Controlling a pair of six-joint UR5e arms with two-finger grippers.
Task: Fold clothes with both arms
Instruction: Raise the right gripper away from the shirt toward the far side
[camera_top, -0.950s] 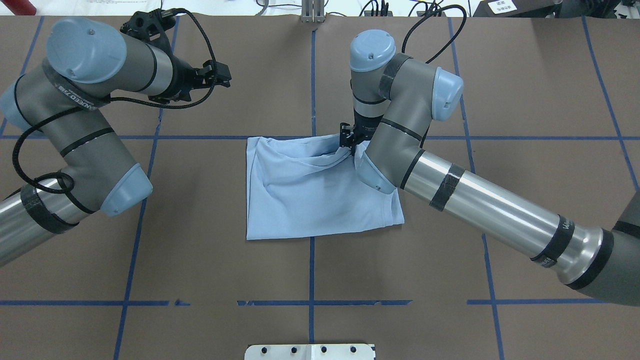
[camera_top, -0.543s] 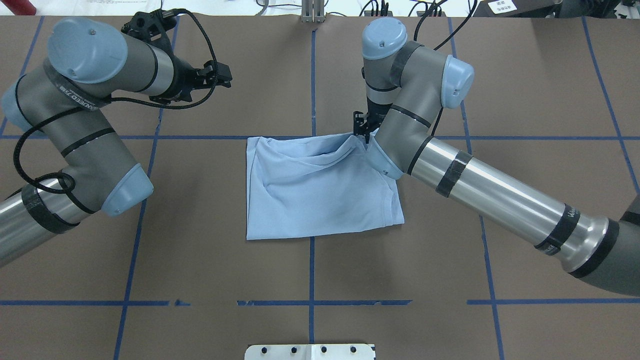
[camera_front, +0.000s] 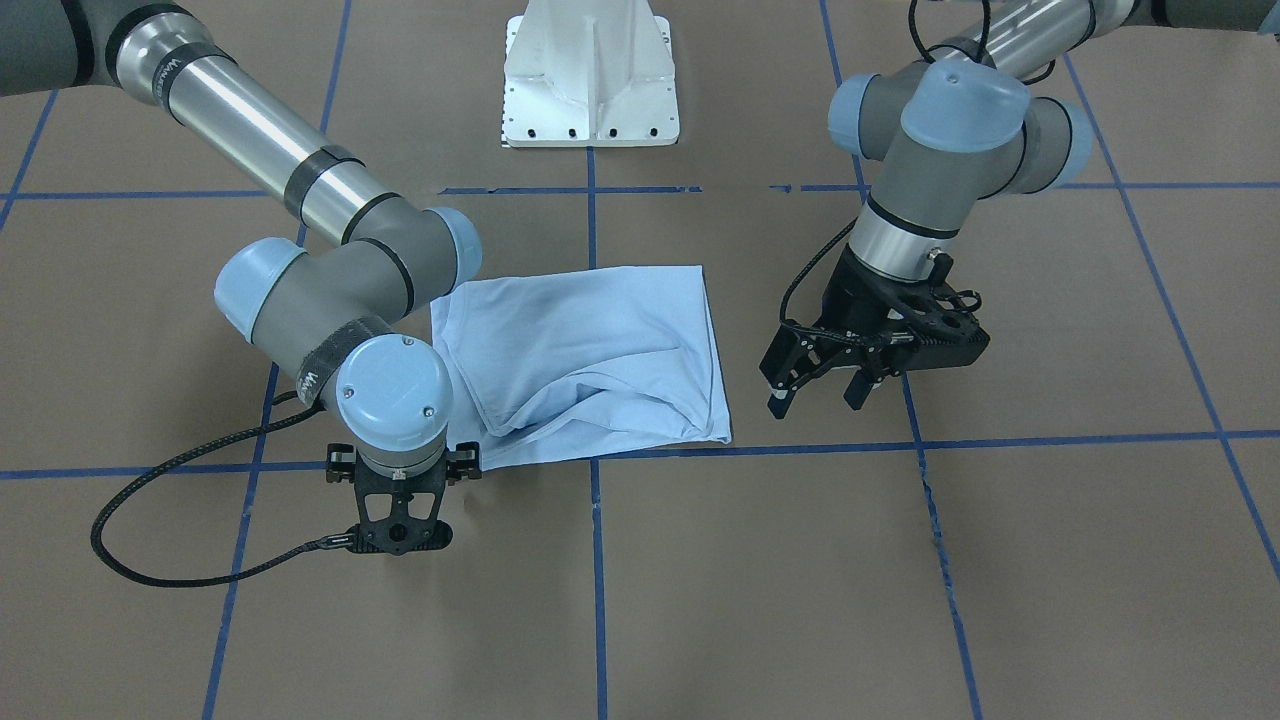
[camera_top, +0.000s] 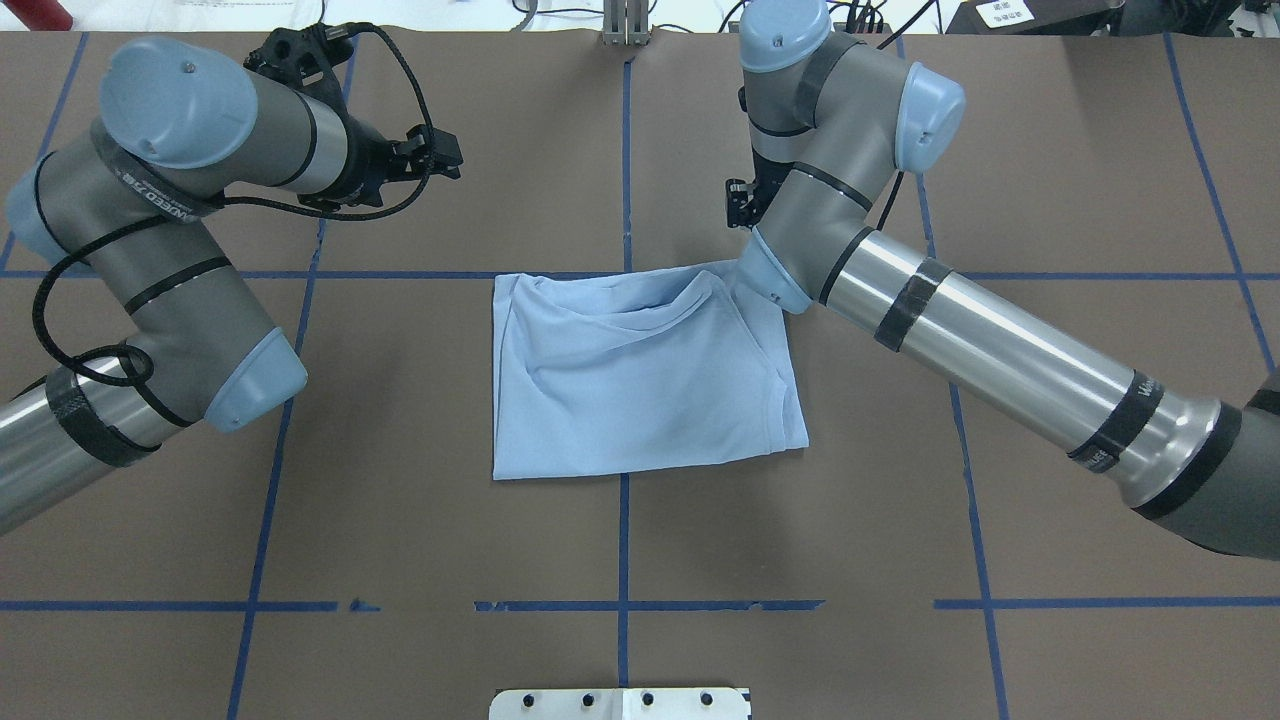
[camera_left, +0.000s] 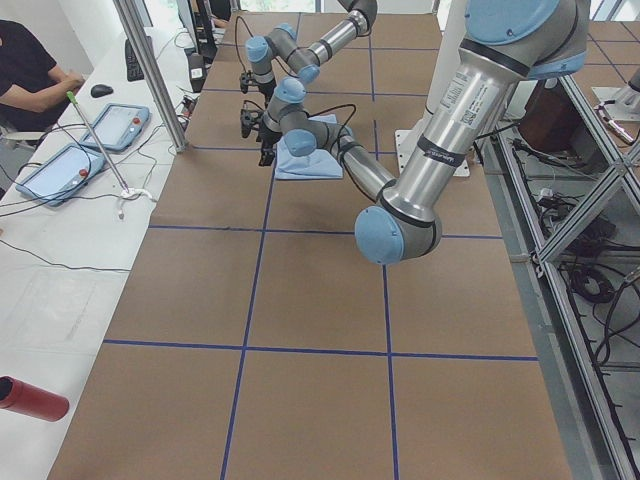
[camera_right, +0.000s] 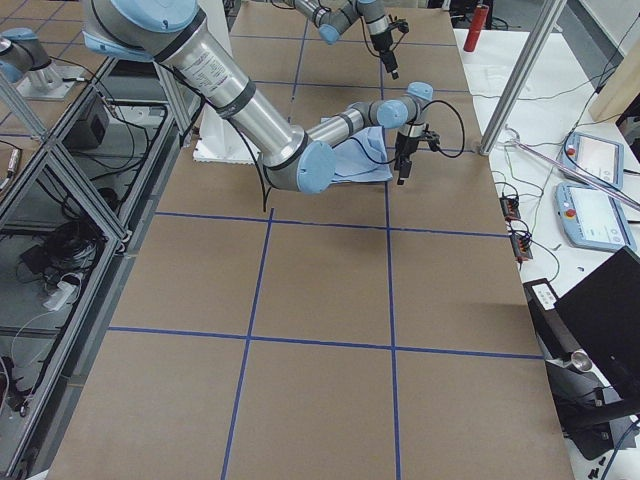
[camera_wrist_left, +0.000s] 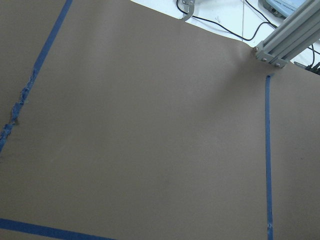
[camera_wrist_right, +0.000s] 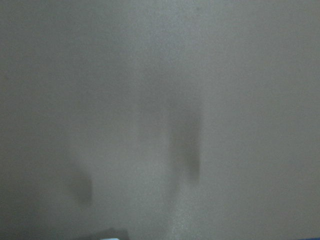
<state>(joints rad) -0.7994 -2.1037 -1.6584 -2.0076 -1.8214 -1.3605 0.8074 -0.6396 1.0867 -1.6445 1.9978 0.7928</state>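
One T-shirt (camera_top: 640, 390) corner beneath right arm (camera_top: 1000, 350)

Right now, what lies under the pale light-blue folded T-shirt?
The pale light-blue T-shirt lies on the brown paper-covered table; a blue tape line runs in under its near and far edges. The cloth hides everything else beneath, so nothing more can be confirmed.

The T-shirt (camera_top: 640, 390) is thin, matt cloth, softly creased. The table (camera_top: 900, 520) wears matt brown paper crossed by blue tape (camera_top: 650, 605), frayed in places. The right arm (camera_top: 1000, 345) shows a glossy bare-metal tube, matt grey casings and smooth pale-blue caps.
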